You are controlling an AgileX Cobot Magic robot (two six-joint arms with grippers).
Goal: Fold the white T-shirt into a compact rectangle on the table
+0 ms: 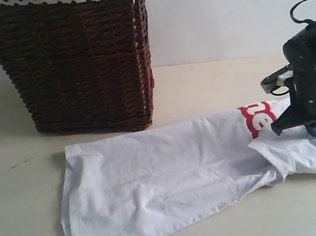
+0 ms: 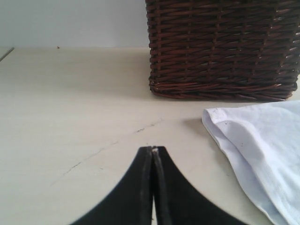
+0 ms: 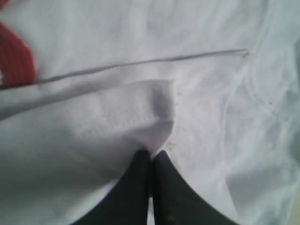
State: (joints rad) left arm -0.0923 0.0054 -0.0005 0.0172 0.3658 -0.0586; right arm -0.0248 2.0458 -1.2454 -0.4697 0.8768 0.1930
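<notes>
Now we start a fold: right jaws clamp the white T-shirt, left jaws together; next, lift it across.

white t-shirt, brown basket

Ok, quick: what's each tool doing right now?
Left tool: closed, holding nothing, over the table.
Right tool: closed, pinching a fold of the white T-shirt.
</notes>
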